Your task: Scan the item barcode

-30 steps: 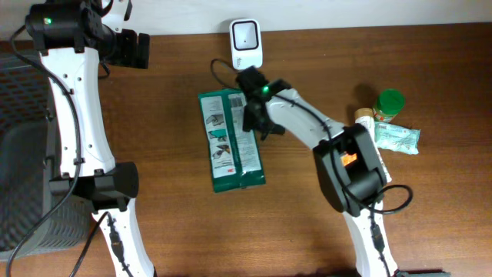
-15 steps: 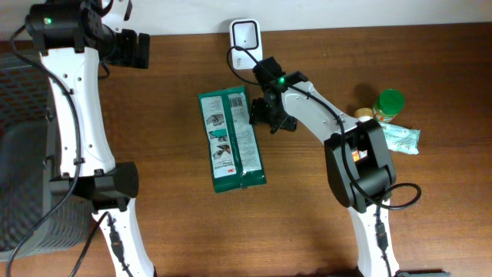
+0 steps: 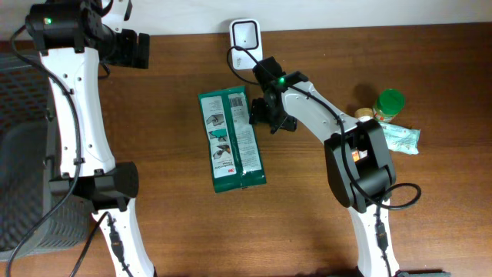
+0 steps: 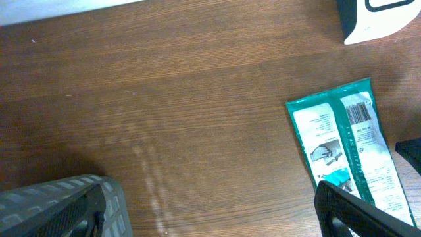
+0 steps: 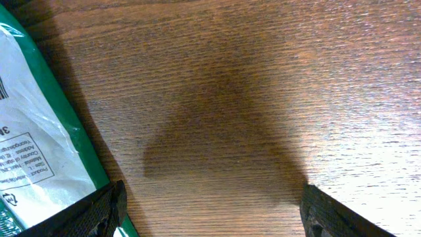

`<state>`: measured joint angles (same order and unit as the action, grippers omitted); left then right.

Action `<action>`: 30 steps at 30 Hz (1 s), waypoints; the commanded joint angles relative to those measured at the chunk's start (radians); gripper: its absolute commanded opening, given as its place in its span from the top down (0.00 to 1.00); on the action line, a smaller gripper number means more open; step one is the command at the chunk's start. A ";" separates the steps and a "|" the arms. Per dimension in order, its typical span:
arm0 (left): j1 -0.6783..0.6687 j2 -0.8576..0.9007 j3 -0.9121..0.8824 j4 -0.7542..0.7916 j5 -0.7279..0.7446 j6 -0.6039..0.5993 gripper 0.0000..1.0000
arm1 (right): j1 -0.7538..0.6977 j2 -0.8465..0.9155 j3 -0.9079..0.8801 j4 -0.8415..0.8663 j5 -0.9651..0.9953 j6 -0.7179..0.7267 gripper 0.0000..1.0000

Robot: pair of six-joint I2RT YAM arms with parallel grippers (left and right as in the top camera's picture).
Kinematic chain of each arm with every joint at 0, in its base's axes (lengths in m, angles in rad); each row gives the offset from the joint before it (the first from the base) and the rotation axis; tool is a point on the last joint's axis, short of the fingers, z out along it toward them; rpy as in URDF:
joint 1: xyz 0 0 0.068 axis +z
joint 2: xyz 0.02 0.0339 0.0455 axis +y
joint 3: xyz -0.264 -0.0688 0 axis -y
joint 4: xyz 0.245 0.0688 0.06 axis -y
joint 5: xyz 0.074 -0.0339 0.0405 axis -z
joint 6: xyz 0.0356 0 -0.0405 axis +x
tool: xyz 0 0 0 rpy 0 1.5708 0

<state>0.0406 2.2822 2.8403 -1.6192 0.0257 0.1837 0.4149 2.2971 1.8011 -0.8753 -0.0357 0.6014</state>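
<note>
Overhead view with two wrist views. A green packet (image 3: 231, 141) lies flat near the middle of the table (image 3: 154, 215), long axis running from far edge to near edge, printed face up. Its barcode (image 4: 358, 112) sits at the end nearer the far edge. A white scanner (image 3: 245, 35) stands at the far edge, just beyond that end. The right end effector (image 3: 268, 115) hangs just beside the packet's right long edge, fingers (image 5: 108, 207) spread over bare wood, gripping nothing. The left end effector (image 3: 137, 49) is near the far left corner, spread wide and empty. A green-capped bottle (image 3: 390, 104) and a pale pouch (image 3: 400, 138) lie toward the right edge.
</note>
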 commanded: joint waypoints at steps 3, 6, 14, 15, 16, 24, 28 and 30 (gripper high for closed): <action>0.006 -0.005 0.003 0.001 0.008 0.009 0.01 | 0.003 0.035 -0.024 0.011 -0.063 0.006 0.18; 0.006 -0.005 0.003 0.001 0.008 0.009 0.01 | 0.003 0.035 -0.024 0.007 -0.063 0.006 0.18; 0.006 -0.005 0.003 0.001 0.008 0.009 0.01 | -0.004 0.035 -0.024 -0.001 -0.066 -0.023 0.16; 0.006 -0.005 0.003 0.001 0.008 0.009 0.01 | -0.006 0.035 -0.024 -0.003 -0.066 -0.036 0.14; 0.006 -0.005 0.003 0.001 0.008 0.009 0.01 | -0.007 0.035 -0.024 -0.002 -0.069 -0.044 0.14; 0.006 -0.005 0.003 0.001 0.008 0.009 0.01 | -0.016 0.035 -0.024 0.000 -0.092 -0.045 0.14; 0.006 -0.005 0.003 0.001 0.008 0.009 0.01 | -0.020 0.004 -0.020 -0.008 -0.156 -0.126 0.17; 0.006 -0.005 0.003 0.001 0.008 0.009 0.01 | -0.020 -0.052 -0.005 -0.004 -0.228 -0.217 0.19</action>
<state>0.0406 2.2822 2.8403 -1.6192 0.0257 0.1837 0.3992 2.2898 1.8008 -0.8825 -0.1287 0.5018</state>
